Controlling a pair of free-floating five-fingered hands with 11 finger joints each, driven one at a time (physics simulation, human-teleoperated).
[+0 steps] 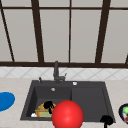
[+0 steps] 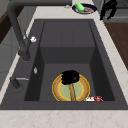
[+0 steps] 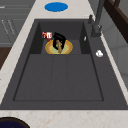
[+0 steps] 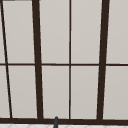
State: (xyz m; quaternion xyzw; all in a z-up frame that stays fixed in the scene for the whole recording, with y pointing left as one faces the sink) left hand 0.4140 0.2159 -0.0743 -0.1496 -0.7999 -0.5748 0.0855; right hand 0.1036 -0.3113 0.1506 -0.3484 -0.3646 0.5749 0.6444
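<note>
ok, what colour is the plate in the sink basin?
Yellow rim with a pale green middle; the plate shows best in the left side view.

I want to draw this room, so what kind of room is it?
It looks like a kitchen. There is a dark sink set into a pale counter, a tall faucet behind it, and a yellow plate lying in the basin. A big window sits above.

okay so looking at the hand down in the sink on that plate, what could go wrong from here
The left hand sits curled on a wooden handle lying across the plate in the basin; a loose grip could let it slip and knock the plate.
The small red-and-white thing beside the plate could get bumped.
The right hand hangs by the sink's front rim, near a dark bowl.
</note>
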